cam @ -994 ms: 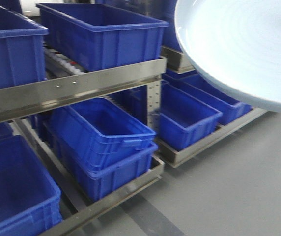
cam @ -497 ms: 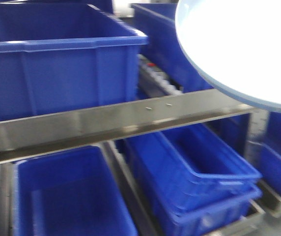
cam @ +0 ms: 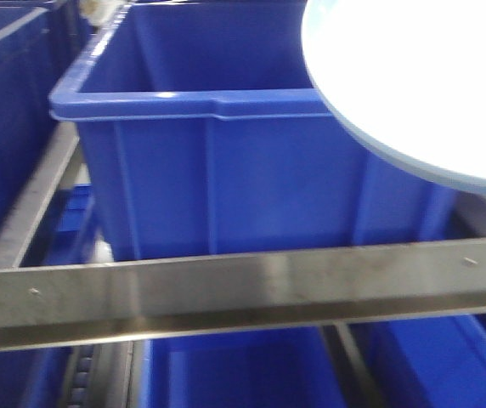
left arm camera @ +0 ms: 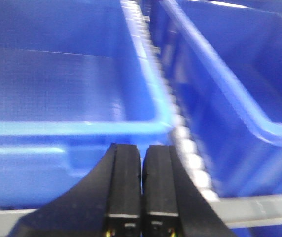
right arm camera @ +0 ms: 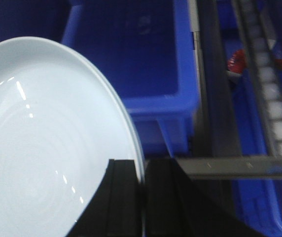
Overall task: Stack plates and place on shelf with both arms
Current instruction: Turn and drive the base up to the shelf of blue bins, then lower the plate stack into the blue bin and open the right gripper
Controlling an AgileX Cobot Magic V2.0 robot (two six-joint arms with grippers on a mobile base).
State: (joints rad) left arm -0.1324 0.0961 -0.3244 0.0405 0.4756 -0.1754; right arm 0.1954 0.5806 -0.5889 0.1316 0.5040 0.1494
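Overhead, right tool (right arm camera: pixel 142 197) pinches one plate (right arm camera: pixel 47 148); left tool (left arm camera: pixel 142 190) pressed together, holding nothing.

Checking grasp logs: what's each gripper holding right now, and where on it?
Right gripper pinches a plate by its rim edge. Left gripper is shut on nothing.

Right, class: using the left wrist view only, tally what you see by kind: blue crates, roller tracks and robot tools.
Blue crates: 2
Roller tracks: 1
Left tool: 1
Total: 4
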